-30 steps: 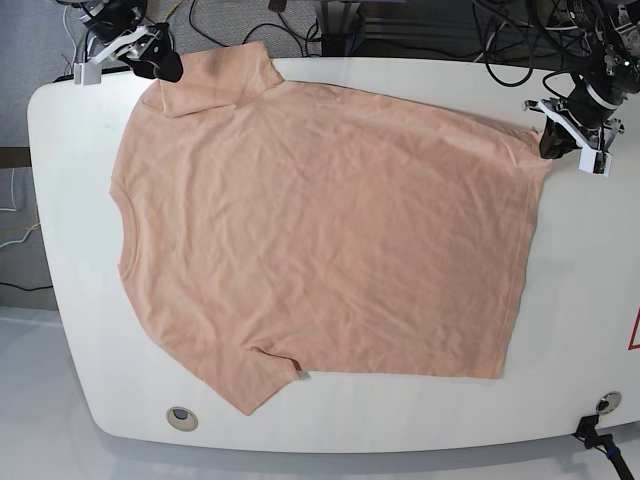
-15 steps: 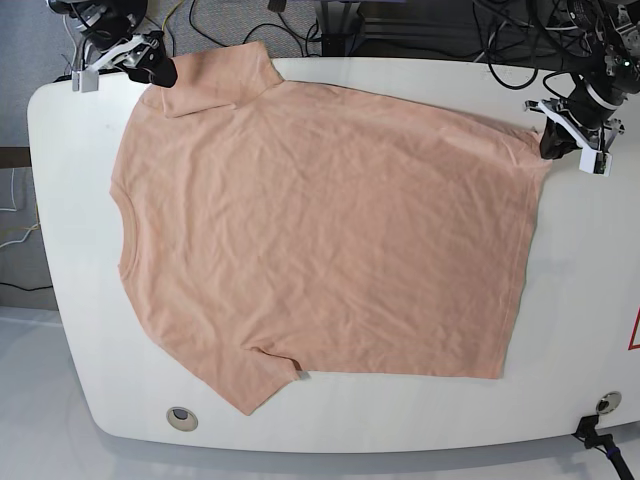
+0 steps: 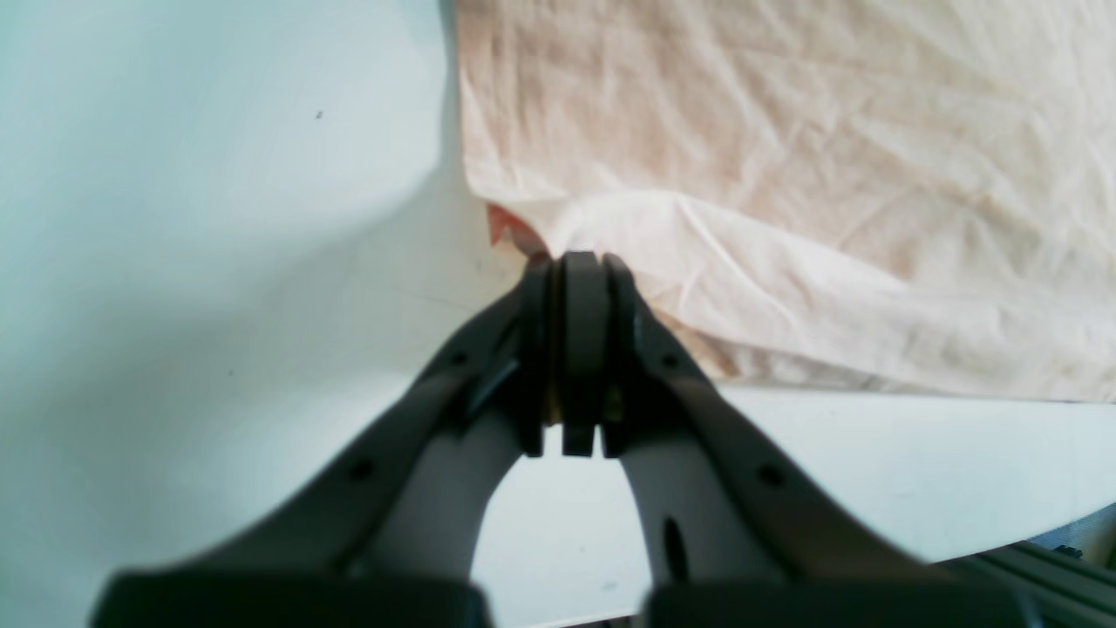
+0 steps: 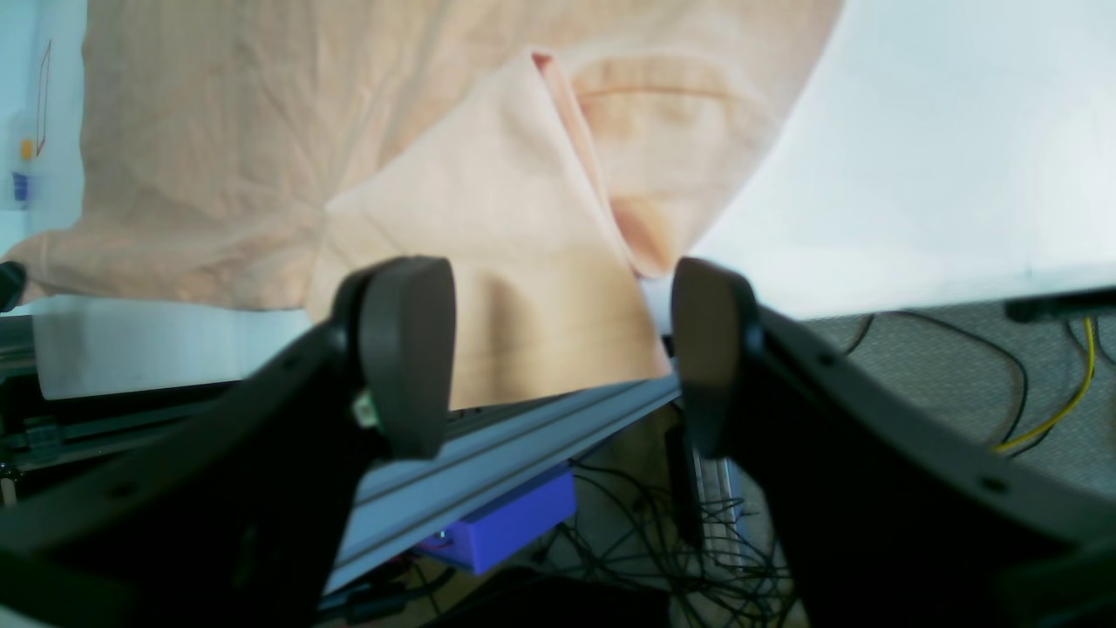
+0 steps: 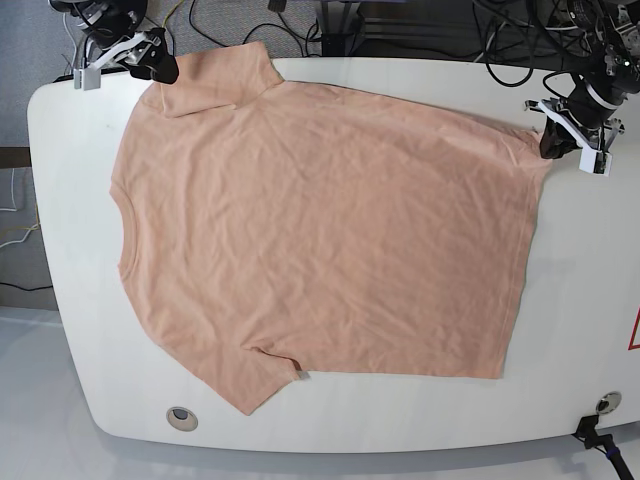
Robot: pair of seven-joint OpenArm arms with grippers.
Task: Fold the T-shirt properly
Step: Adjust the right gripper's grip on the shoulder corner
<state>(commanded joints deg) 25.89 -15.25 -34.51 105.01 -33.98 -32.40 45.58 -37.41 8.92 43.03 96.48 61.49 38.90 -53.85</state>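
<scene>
The peach T-shirt (image 5: 320,230) lies spread flat on the white table (image 5: 70,200), neck to the left and hem to the right. My left gripper (image 5: 549,146) sits at the shirt's far right hem corner. In the left wrist view the left gripper (image 3: 567,262) is shut on that corner of the T-shirt (image 3: 785,131). My right gripper (image 5: 162,68) is at the far left sleeve. In the right wrist view the right gripper (image 4: 558,349) stands open, and the sleeve (image 4: 488,218) hangs over the table edge just beyond its fingers (image 4: 405,349).
Cables (image 5: 250,25) run behind the table's far edge. A round hole (image 5: 181,417) is near the front left edge. Below the far edge are an aluminium rail (image 4: 523,427) and a blue box (image 4: 514,523). A red mark (image 5: 634,330) is at the right.
The right arm has shifted slightly to the front and left at the sleeve. The T-shirt and the left arm have not moved.
</scene>
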